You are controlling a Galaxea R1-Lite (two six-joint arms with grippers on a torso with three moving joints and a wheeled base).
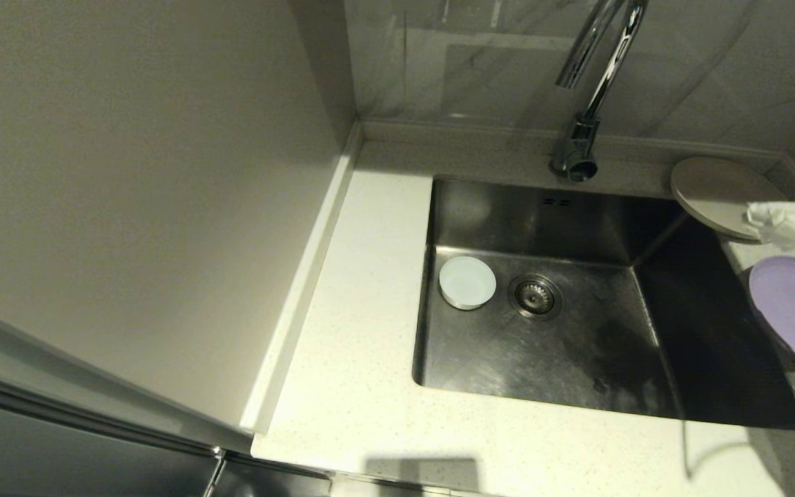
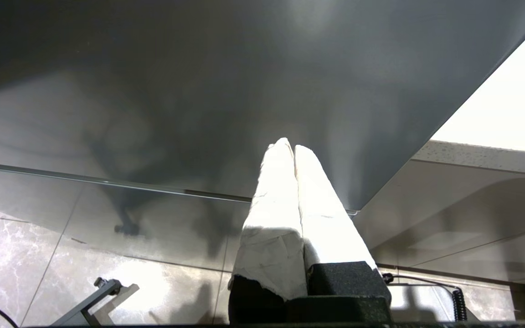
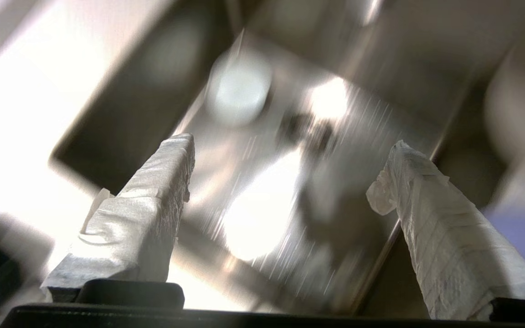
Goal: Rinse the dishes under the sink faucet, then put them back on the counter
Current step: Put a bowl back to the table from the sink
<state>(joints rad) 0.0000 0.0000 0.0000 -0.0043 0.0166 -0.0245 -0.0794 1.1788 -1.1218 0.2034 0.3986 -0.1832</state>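
Two padded fingers (image 3: 153,200) of the right gripper (image 3: 290,182) spread wide, empty, above the sink (image 1: 577,214). Small white bowl (image 1: 467,281): on basin floor beside the drain strainer (image 1: 535,296); likely light, rigid, slick; pinch its rim. Left gripper (image 2: 293,152) parked, clenched.

- Dim, warm light over the sink (image 1: 549,345); its right inner wall lies in deep shadow.
- Soft glare patches on the basin floor near the drain strainer (image 1: 534,296).
- Right wrist view is heavily motion-blurred, with blown-out highlights on the steel.
- Left wrist view is sharp, and its wrapped fingers (image 2: 280,205) are overexposed.
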